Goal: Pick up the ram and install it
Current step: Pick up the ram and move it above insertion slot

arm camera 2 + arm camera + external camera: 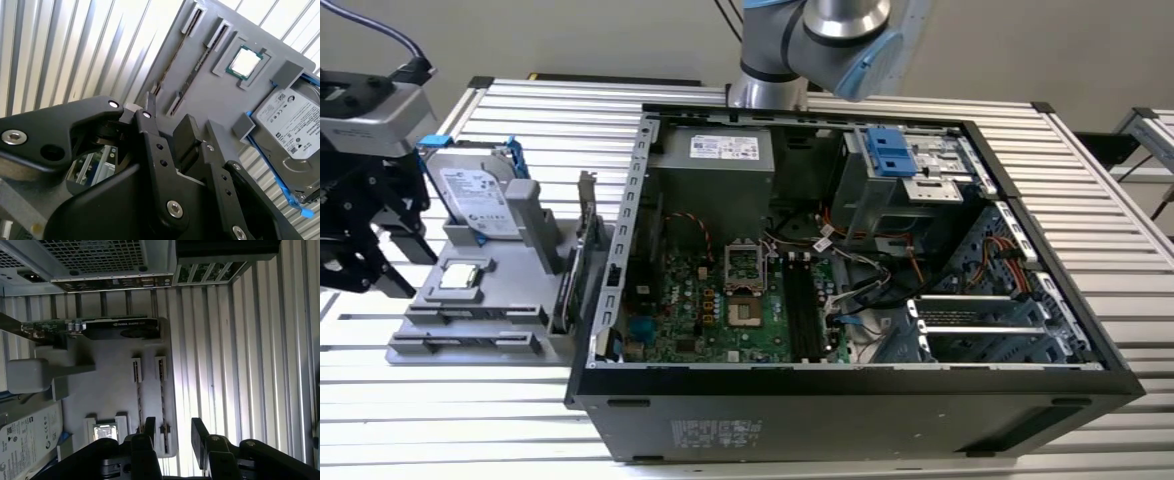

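1. The ram (161, 390) stands on edge in the outer slot of the grey holder (110, 385), showing as a thin strip.
2. The gripper (172, 432) hangs over that slot's end, fingers apart and holding nothing.
3. The holder also carries a processor (105, 432), a hard drive (25, 440) and an expansion card (115, 330).
4. On the exterior view's right, just beside the holder, an open computer case (854, 400) lies on the slatted metal table (1107, 250), with a pale wall (1054, 50) behind.
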Controlling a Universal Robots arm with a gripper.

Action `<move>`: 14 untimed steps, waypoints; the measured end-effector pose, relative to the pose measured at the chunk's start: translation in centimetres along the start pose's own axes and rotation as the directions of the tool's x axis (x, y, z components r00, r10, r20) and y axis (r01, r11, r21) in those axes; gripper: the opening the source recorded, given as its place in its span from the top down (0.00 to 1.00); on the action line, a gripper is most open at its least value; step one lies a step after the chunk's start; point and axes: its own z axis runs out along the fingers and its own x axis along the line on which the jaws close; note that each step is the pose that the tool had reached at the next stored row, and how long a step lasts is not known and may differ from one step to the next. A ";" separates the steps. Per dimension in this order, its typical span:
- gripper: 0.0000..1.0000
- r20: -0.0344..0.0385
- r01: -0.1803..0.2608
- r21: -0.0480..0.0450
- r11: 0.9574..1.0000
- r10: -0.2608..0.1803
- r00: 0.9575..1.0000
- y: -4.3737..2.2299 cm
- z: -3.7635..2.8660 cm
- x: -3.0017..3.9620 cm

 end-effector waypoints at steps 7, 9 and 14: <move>0.00 0.000 0.000 0.000 1.000 0.000 1.000 -0.04 0.67 0.01; 0.00 0.000 0.000 0.000 1.000 0.000 1.000 -0.04 0.85 0.01; 0.00 0.000 0.000 0.000 1.000 0.000 1.000 -0.07 1.28 0.02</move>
